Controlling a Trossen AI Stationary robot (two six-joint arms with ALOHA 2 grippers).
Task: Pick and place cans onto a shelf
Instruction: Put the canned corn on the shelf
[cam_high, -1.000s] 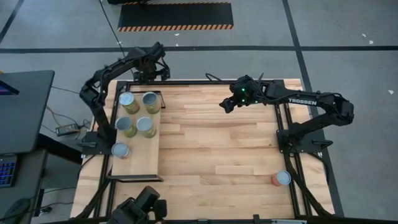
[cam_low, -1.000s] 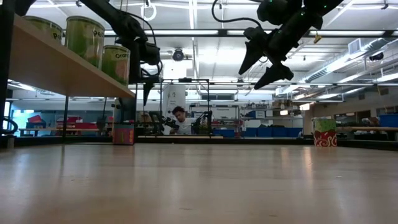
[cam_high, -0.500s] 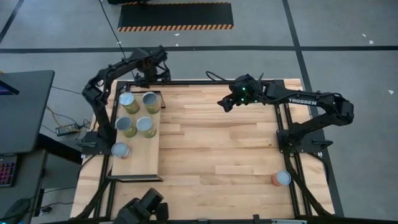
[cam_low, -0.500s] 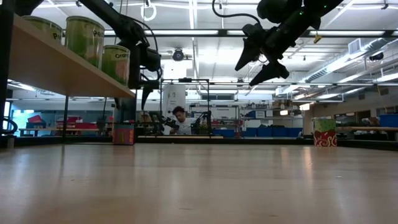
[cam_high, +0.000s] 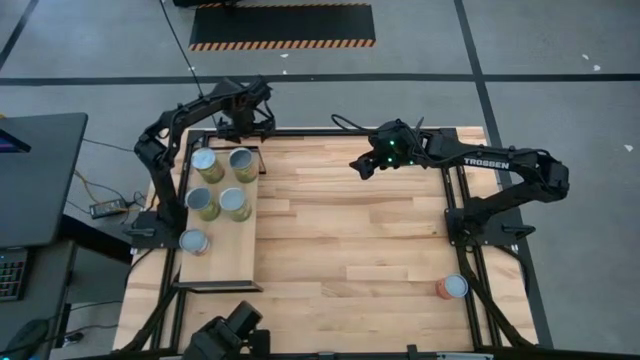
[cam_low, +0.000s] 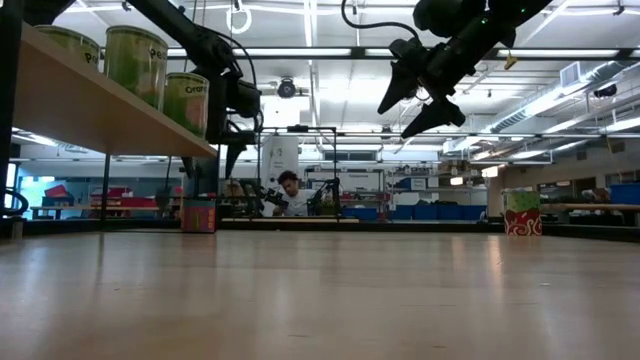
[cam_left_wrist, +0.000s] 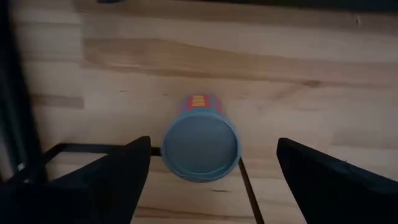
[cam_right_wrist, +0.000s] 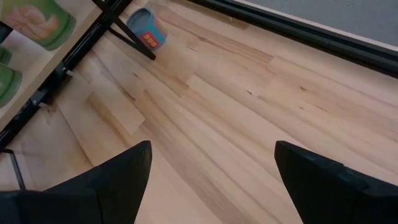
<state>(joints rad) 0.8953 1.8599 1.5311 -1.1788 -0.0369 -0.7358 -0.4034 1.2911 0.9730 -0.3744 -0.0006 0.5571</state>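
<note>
Left gripper (cam_left_wrist: 211, 171) wide, empty, above blue-grey can (cam_left_wrist: 201, 145) beside shelf (cam_high: 232, 255) frame, upper left; right gripper (cam_low: 420, 105) wide, idle mid-air. Risk we note: fingers strike shelf frame, topple can

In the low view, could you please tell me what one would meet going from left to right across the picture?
Shelf with green cans → left end effector → a seated person far behind → right end effector, raised and open → a red and green can standing on the table.
</note>
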